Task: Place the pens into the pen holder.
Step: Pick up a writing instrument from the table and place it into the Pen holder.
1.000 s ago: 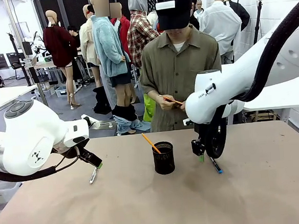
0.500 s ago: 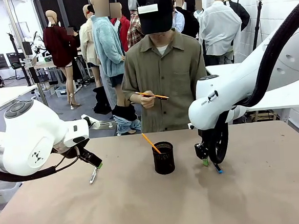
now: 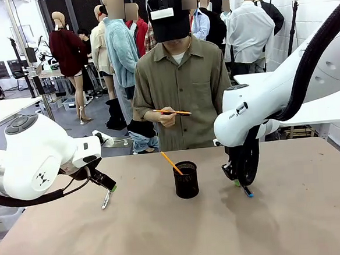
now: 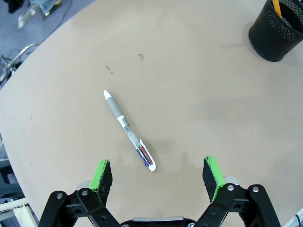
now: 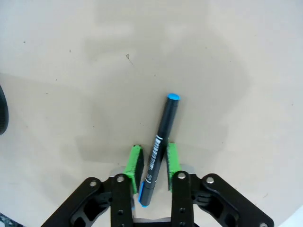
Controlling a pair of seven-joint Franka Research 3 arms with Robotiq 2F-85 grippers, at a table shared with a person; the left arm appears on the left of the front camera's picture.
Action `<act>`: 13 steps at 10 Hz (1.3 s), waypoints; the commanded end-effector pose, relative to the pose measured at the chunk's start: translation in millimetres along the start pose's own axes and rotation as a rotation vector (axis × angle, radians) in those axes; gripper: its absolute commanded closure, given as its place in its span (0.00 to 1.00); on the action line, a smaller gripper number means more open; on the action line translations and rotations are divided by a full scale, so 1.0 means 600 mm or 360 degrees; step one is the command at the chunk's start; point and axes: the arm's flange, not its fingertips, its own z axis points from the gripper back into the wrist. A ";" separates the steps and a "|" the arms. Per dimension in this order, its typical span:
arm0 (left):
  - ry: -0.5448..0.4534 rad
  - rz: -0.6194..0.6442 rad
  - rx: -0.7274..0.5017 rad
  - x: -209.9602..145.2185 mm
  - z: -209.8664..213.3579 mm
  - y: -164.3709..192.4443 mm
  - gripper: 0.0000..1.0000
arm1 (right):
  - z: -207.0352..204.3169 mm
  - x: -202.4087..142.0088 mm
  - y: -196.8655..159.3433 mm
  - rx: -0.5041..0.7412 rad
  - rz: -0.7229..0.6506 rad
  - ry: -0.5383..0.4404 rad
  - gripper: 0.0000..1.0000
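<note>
A pale silvery-white pen (image 4: 129, 133) lies flat on the table, and my left gripper (image 4: 158, 172) hovers open over it with one green pad on each side. In the front view that pen (image 3: 105, 200) sits just below the left gripper (image 3: 111, 190). My right gripper (image 5: 154, 161) is closing on a dark pen with a blue tip (image 5: 160, 135), lying on the table right of the black mesh pen holder (image 3: 186, 180). An orange pencil (image 3: 171, 163) leans in the holder. The person's hand holds another orange pencil (image 3: 175, 112) at chest height.
The brown table (image 3: 166, 238) stretches bare toward me. The person stands at the far edge behind the holder. In the left wrist view the holder (image 4: 277, 30) is at the top right corner, well away from the silvery pen.
The person has stepped to the picture's left, carrying the orange pencil along. My right gripper has edged slightly right. The left arm has not moved.
</note>
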 end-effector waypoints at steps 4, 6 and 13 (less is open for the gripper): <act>-0.0003 0.0007 -0.0001 -0.001 0.001 0.003 0.00 | -0.003 -0.003 0.002 0.0111 0.0188 -0.0118 1.00; -0.0003 0.0007 -0.0001 -0.001 0.001 0.003 0.00 | 0.019 -0.010 -0.008 0.0302 0.0436 -0.0347 1.00; -0.0003 0.0007 -0.0001 -0.001 0.001 0.003 0.00 | 0.070 -0.037 -0.045 0.0790 0.1278 -0.1070 1.00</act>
